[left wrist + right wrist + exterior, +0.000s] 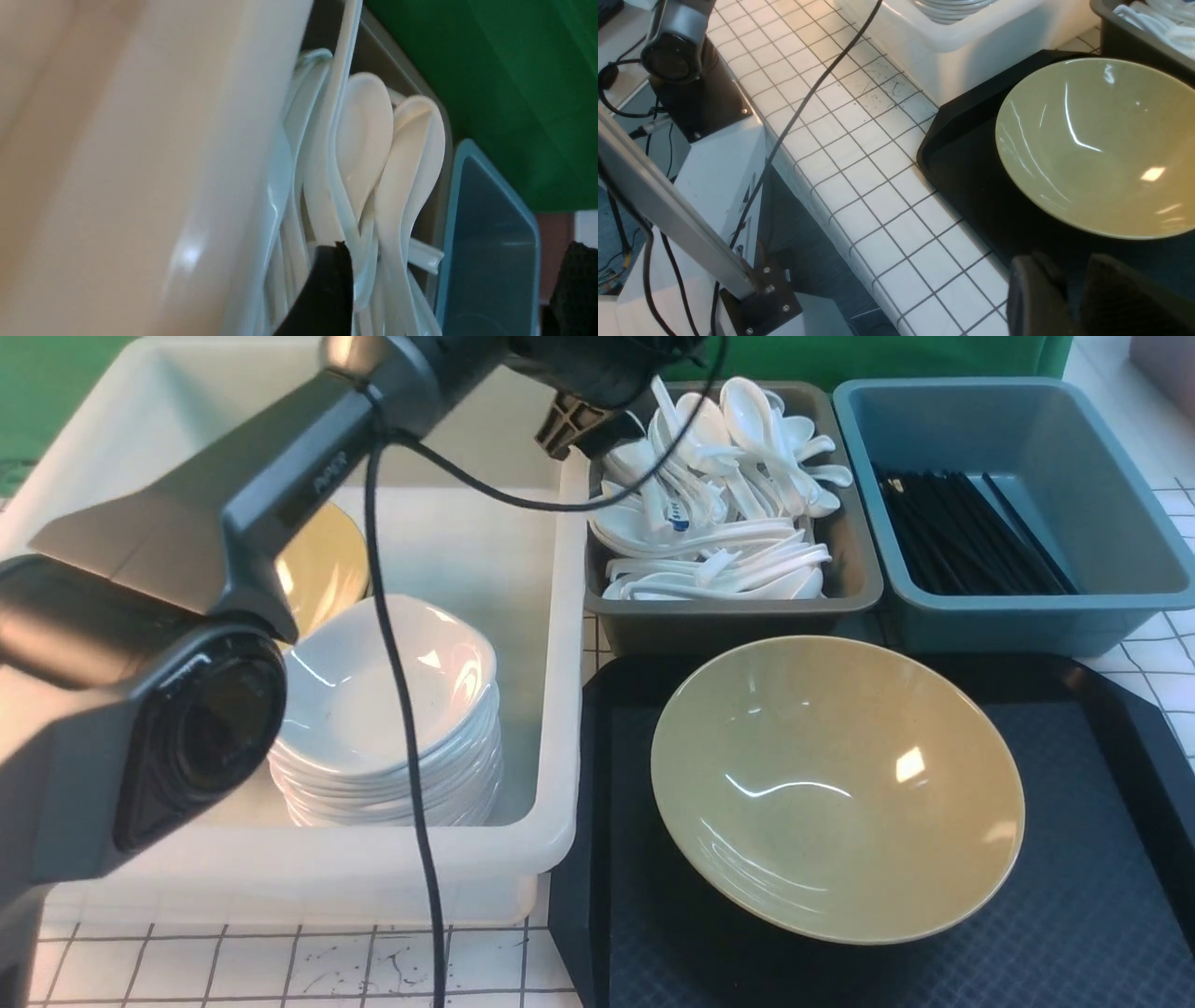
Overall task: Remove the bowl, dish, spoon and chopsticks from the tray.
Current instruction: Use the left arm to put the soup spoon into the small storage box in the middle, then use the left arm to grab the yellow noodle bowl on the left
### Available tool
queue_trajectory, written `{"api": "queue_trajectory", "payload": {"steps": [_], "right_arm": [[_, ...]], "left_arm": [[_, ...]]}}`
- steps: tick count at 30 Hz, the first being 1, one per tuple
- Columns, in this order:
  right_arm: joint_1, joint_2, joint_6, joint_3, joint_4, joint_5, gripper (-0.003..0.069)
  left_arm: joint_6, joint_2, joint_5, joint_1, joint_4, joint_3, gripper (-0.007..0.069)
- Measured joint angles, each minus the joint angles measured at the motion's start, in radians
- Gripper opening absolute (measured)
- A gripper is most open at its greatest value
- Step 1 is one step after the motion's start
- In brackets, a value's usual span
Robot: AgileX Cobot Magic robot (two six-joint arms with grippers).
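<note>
The left arm (187,709) looms closest in the front view, with the left claw (581,429) over the grey bin (728,616) of spoons (719,523). Only its wrist view shows the fingers (327,289) spread and empty. The bowl (836,784) sits on the tray (1102,859). The right claw (1071,270), seen only in its own wrist view, hangs over the tray near the bowl; clenched or not, I cannot tell.
</note>
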Motion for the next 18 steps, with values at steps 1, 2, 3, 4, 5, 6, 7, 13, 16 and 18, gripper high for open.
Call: {"api": "queue_trajectory", "payload": {"steps": [1, 2, 3, 4, 5, 6, 7, 13, 16, 18], "right_arm": [[0.0, 0.0, -0.001, 0.0, 0.0, 0.0, 0.0163], [0.0, 0.0, -0.005, 0.0, -0.002, 0.0, 0.0163], [0.0, 0.0, -0.005, 0.0, -0.004, 0.0, 0.0163], [0.0, 0.0, -0.005, 0.0, -0.005, 0.0, 0.0163], [0.0, 0.0, -0.008, 0.0, -0.006, 0.0, 0.0163], [0.0, 0.0, -0.008, 0.0, -0.007, 0.0, 0.0163], [0.0, 0.0, -0.008, 0.0, -0.007, 0.0, 0.0163], [0.0, 0.0, -0.011, 0.0, -0.022, 0.0, 0.0163], [0.0, 0.0, 0.006, 0.0, -0.053, 0.0, 0.0163], [0.0, 0.0, 0.018, 0.0, -0.08, 0.0, 0.0163]], "left_arm": [[0.003, 0.004, -0.005, 0.006, -0.008, 0.0, 0.0559], [0.024, 0.01, -0.011, 0.016, -0.025, 0.0, 0.0559], [0.037, 0.011, -0.011, 0.019, -0.027, 0.0, 0.0558], [0.047, 0.012, -0.011, 0.02, -0.029, 0.0, 0.0558], [0.084, 0.013, -0.008, 0.021, -0.033, 0.0, 0.0556], [0.106, 0.013, -0.004, 0.021, -0.037, 0.0, 0.0554], [0.113, 0.01, 0.0, 0.021, -0.04, 0.0, 0.055], [0.175, -0.039, 0.14, 0.02, -0.041, 0.0, 0.033], [0.228, -0.109, 0.244, 0.02, -0.04, 0.0, 0.0129], [0.288, -0.163, 0.306, 0.017, -0.058, 0.0, 0.004]]}}
